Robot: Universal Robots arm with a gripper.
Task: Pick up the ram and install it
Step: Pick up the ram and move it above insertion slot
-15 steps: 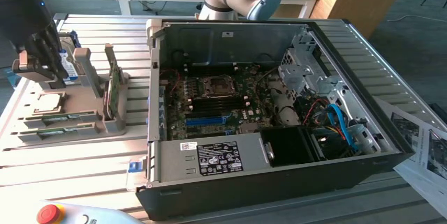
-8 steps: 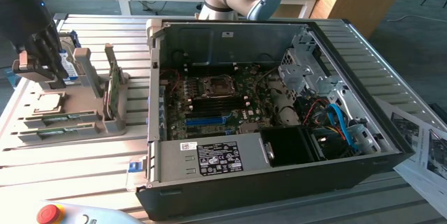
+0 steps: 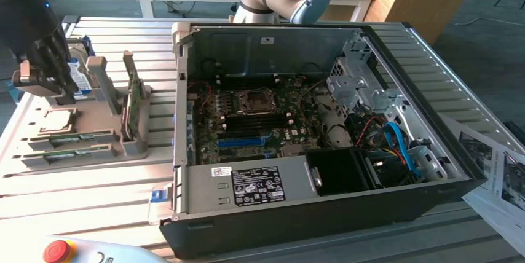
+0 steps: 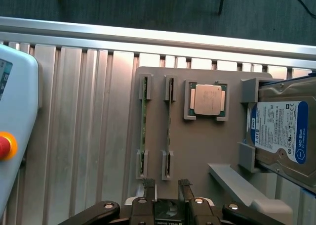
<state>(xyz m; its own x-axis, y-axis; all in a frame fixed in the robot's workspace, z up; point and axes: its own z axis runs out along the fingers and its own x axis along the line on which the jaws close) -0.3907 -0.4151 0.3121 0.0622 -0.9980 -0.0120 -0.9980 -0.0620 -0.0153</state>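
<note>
Wrist view: my claw (image 4: pixel 166 183) hangs released, empty, over the long thin green ram stick (image 4: pixel 169 126) in its grey tray (image 4: pixel 197 151); nothing picked yet.

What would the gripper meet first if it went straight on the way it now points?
Probably the ram nearer the CPU on the tray: the open gripper points down at it, straddling that stick's line. Depth is unclear; the tray itself may come first.
</note>
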